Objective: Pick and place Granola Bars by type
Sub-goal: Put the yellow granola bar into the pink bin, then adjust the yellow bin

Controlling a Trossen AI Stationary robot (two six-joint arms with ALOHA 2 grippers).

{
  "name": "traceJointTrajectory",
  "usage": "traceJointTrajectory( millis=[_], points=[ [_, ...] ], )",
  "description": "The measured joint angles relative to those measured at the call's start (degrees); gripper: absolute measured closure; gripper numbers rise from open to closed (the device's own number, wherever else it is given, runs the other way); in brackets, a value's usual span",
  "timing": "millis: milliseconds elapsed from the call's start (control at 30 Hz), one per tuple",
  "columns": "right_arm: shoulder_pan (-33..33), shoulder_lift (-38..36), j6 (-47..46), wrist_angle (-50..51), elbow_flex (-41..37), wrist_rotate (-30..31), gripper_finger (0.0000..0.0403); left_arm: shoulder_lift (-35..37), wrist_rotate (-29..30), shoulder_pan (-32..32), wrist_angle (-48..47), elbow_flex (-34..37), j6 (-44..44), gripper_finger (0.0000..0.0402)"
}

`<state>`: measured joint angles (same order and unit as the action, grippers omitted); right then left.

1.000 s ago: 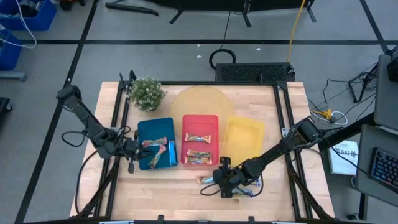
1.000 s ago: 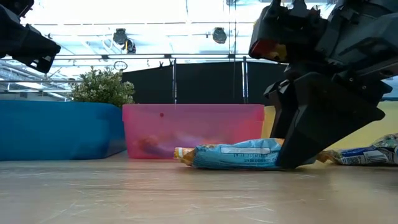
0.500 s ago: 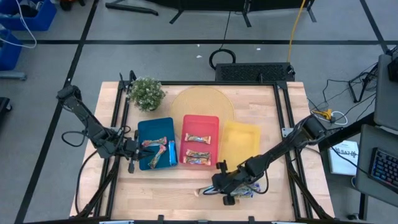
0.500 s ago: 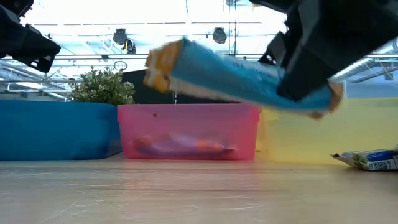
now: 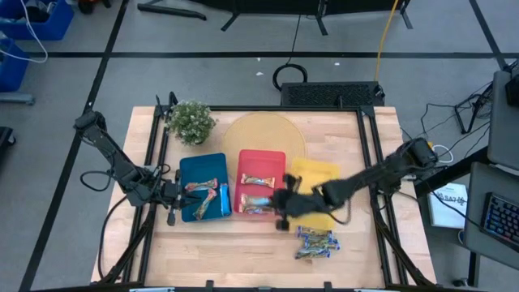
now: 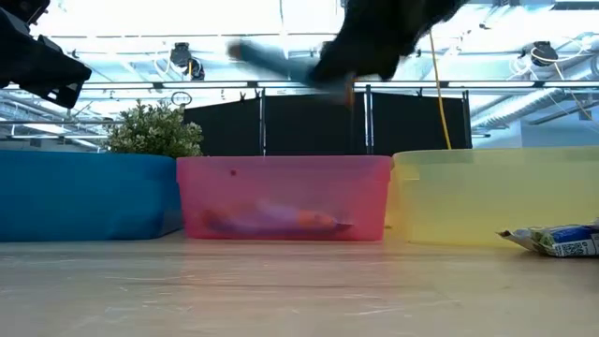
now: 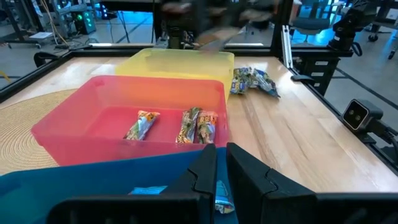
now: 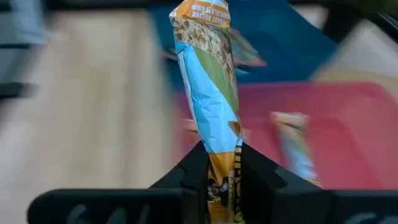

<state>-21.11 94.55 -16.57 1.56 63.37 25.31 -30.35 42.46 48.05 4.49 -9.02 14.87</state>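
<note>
- The right claw (image 5: 283, 204) is off the table, over the seam between the red tray (image 5: 261, 158) and the yellow tray (image 5: 318, 172), near the trays' front ends
- It is clamped on a blue-and-gold granola bar (image 8: 211, 81); the right wrist view shows the bar pinched at one end and sticking straight out past the fingers, with the red tray blurred beyond it
- In the low view that bar shows as a blur high above the red tray
- The left claw (image 5: 175, 197) sits at the left wall of the blue tray (image 5: 203, 162), toward the table's left edge; its fingers (image 7: 208, 177) stand close together with only a thin gap, and whether anything is between them cannot be told
- Bars in the blue tray (image 5: 204, 186) lie near its front half
- Bars in the red tray (image 7: 196, 124) lie on its floor, three wrappers showing in the left wrist view
- A small heap of loose bars (image 5: 315, 242) lies on the bare table in front of the yellow tray, toward the front edge
- A potted plant (image 5: 191, 122) stands by the back left corner, behind the blue tray
</note>
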Motion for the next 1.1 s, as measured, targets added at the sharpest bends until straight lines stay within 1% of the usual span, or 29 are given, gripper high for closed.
traceJointTrajectory(
  millis=[33,133,233,367,567,667,933,1000,1100],
  points=[
    [2.03,0.90,0.31,0.57,0.00,-0.51,0.0347,0.00,0.00,0.00,0.00,0.00,-0.07,0.0357],
    [7.18,4.37,2.15,2.17,-0.04,-6.22,0.0347,0.00,0.01,0.00,0.00,0.00,-0.17,0.0357],
    [10.57,7.54,2.39,2.29,-0.04,-10.43,0.0347,-0.01,0.00,0.00,-0.04,0.00,-0.25,0.0357],
    [12.91,10.44,2.52,3.84,-0.04,-12.11,0.0347,0.00,0.00,0.00,-0.14,0.02,-1.09,0.0357],
    [13.67,10.64,2.61,5.09,-0.02,-13.59,0.0340,-0.01,-0.02,0.00,-0.42,0.02,-1.11,0.0357],
    [13.53,10.03,2.74,5.31,-0.02,-13.58,0.0318,0.00,-0.02,0.00,-0.42,0.02,-1.11,0.0357],
    [13.25,7.93,2.30,6.03,-0.02,-13.27,0.0231,-0.02,-0.02,0.00,-0.50,0.02,-1.26,0.0357],
    [13.22,7.09,2.36,6.52,-0.02,-13.18,0.0218,0.00,-0.02,-0.02,-0.48,0.02,-1.24,0.0357],
    [12.62,4.41,2.49,7.41,-0.07,-13.16,0.0212,-0.02,-0.02,-0.01,-0.50,0.02,-1.24,0.0357]
  ],
)
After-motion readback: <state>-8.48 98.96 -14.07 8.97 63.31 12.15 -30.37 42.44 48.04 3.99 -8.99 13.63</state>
